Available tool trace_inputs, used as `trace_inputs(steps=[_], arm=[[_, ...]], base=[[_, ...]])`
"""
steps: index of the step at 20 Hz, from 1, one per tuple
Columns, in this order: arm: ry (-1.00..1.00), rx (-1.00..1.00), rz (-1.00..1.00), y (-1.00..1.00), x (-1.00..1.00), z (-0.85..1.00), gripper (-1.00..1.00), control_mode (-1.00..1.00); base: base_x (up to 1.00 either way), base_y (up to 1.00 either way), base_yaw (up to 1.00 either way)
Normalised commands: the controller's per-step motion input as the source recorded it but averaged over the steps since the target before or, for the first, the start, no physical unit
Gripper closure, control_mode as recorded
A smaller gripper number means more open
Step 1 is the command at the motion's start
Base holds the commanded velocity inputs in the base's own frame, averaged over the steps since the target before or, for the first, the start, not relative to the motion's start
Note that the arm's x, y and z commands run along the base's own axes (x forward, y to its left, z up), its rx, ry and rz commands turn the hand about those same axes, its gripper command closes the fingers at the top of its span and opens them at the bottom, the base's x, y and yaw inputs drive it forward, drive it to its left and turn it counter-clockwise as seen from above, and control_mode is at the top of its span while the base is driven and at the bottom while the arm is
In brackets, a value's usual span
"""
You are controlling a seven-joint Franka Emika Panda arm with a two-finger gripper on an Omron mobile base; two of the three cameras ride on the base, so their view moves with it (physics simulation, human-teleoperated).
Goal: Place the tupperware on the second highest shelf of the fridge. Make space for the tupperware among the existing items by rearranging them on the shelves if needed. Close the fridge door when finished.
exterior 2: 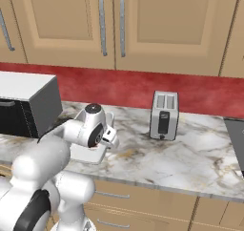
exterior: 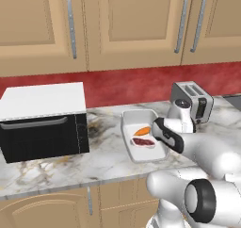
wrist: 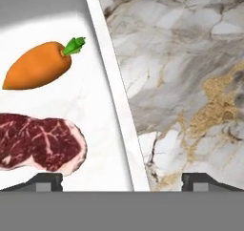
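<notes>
White shallow rectangular tupperware (wrist: pixel 71 130) (orange carrot (wrist: pixel 40 65), dark red steak (wrist: pixel 40 141) inside) sits on the marbled surface (wrist: pixel 190 82) directly under the claw (wrist: pixel 121 182). Claw released, tips straddling the tupperware's rim. Silver toaster (exterior: pixel 192 100) to the right of it.

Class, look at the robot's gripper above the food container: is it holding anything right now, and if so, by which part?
Nothing is held. The gripper is open, its fingertips straddling the rim of the tupperware, one over the inside near the steak, one over the counter.
</notes>
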Motion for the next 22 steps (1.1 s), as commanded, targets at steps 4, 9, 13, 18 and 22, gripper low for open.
trace_inputs(steps=[4,9,13,18,22], arm=[[0.13,0.00,-0.03,-0.11,0.33,-0.37,-1.00,-1.00],[0.09,0.00,0.00,-0.01,0.02,-0.26,1.00,-1.00],[0.00,0.00,0.00,0.00,0.00,0.00,1.00,-1.00],[0.00,0.00,0.00,0.00,0.00,0.00,1.00,-1.00],[0.00,0.00,0.00,0.00,0.00,0.00,1.00,-1.00]], base=[[0.00,0.00,0.00],[0.00,0.00,0.00],[0.00,0.00,0.00],[0.00,0.00,0.00],[0.00,0.00,0.00]])
